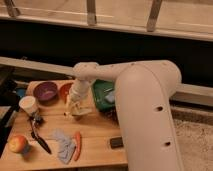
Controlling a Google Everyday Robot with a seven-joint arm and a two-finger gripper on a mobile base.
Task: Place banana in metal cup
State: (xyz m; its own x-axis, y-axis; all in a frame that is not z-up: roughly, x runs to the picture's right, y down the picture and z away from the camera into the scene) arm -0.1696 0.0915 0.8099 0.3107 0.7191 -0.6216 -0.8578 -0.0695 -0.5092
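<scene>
Setting: a wooden table (95,131) stood before a dark counter wall, with the robot's large white arm (142,100) reaching over it from the right.

Gripper: the gripper (74,107) hung low over the middle of the table, just in front of the orange bowl (64,90); whether it was spread or closed could not be told.

Banana: a pale yellow curved shape (70,106) lay at the gripper's tip, but it could not be separated with certainty from the gripper's own pale tip; judged to be the banana, though whether it was still held or already released could not be told.

Metal cup: a small shiny object (81,113) sat directly beneath the gripper, touching or nearly touching the pale shape; judged to be the cup.

Progress: the arm was over the cup, so the approach looked complete; whether the insertion was done could not be told.

Remaining: withdrawal of the arm, after insertion and release if these were still to come.

Bystanders: a purple bowl (45,91), a white cup (28,104), an apple (18,144), a carrot (77,145), a grey cloth (62,145), a dark utensil (39,135), a green tray (102,95) and a small dark block (116,142) lay apart from the cup.
</scene>
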